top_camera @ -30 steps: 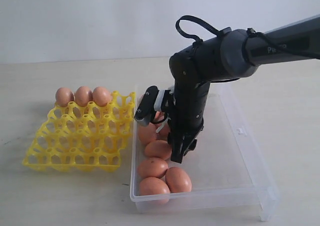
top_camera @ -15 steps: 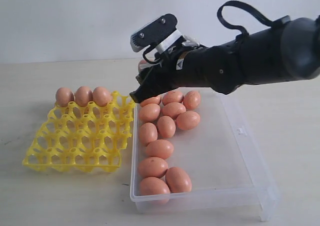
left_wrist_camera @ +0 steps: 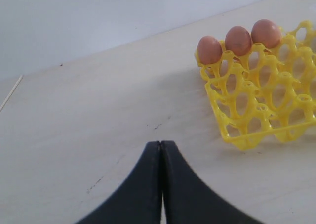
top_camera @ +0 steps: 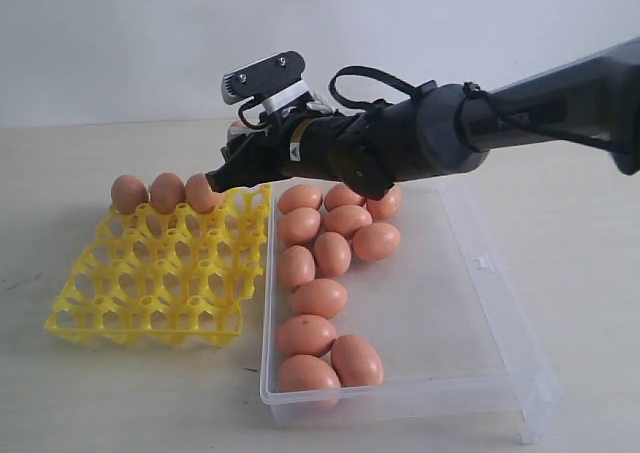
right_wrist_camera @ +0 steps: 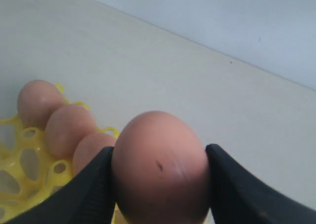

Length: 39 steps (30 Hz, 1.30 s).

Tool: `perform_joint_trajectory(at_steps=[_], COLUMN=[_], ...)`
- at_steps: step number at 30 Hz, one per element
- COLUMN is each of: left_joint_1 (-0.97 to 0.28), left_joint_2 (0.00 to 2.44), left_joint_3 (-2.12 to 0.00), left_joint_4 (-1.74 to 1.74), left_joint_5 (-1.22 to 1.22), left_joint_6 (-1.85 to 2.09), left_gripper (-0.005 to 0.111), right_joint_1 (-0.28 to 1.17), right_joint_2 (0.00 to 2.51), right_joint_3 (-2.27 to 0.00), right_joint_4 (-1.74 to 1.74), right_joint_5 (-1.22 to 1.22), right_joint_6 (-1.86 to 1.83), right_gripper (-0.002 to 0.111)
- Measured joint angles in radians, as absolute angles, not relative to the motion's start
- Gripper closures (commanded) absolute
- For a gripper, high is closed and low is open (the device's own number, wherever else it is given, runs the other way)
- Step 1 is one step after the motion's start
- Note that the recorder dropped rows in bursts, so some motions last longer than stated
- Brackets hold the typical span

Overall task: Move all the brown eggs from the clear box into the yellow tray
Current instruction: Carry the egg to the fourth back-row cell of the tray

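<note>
**Egg carried from box to tray's back row**

Since a second ago the right gripper point(top_camera: 222, 173) has risen out of the box point(top_camera: 470, 313) and swung left. It now hangs over the tray's point(top_camera: 150, 283) back right corner, lower and further left than half a second ago. One egg point(right_wrist_camera: 158, 169) sits clamped between its two dark fingers point(right_wrist_camera: 91, 187), one pressing on each side. In the right wrist view that egg is above and just beside the row already placed.

Three eggs point(top_camera: 166, 191) fill the tray's back row, side by side from its left corner. The cup next to them, under the gripper, is open, and so are all the rows in front. Twelve eggs point(top_camera: 318, 298) remain in the box. They are bunched along its left wall and back left area, and the right half of its floor is bare. Tray and box stand next to each other on the pale table point(top_camera: 580, 233), the tray on the left.

The left gripper point(left_wrist_camera: 161, 145) is closed with its jaws pressed together and holds nothing. It hangs over bare table, with the tray's egg-filled end in its wrist view.
</note>
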<state>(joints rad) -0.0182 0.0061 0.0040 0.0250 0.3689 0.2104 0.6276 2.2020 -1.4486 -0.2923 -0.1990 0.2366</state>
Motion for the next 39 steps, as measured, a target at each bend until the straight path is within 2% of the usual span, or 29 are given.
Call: perform_joint_trajectory(at_steps=[16,22,28,39], left_joint_1=[-0.018,-0.018,-0.018,-0.018], left_joint_2=[0.006,0.006,0.006,0.006], left_joint_3=[0.004,0.004,0.004,0.004], left_joint_4=[0.025,0.025,0.025,0.025], left_joint_5=[0.369,0.369,0.369,0.369], left_joint_6=[0.210,0.210,0.210,0.210], left_gripper=[0.107,0.107,0.107,0.107], right_joint_1=[0.628,0.628,0.628,0.628], right_joint_2=[2.341,2.341,2.341,2.341], right_joint_3=[-1.536,-1.538,-1.538,-1.539], right_joint_4=[-0.319,-0.325,-0.336,-0.339], right_joint_5=[-0.205,-0.208,-0.221,-0.222], right_joint_6=[0.350,0.361,0.388,0.392], right_gripper=[0.107,0.089,0.063,0.044])
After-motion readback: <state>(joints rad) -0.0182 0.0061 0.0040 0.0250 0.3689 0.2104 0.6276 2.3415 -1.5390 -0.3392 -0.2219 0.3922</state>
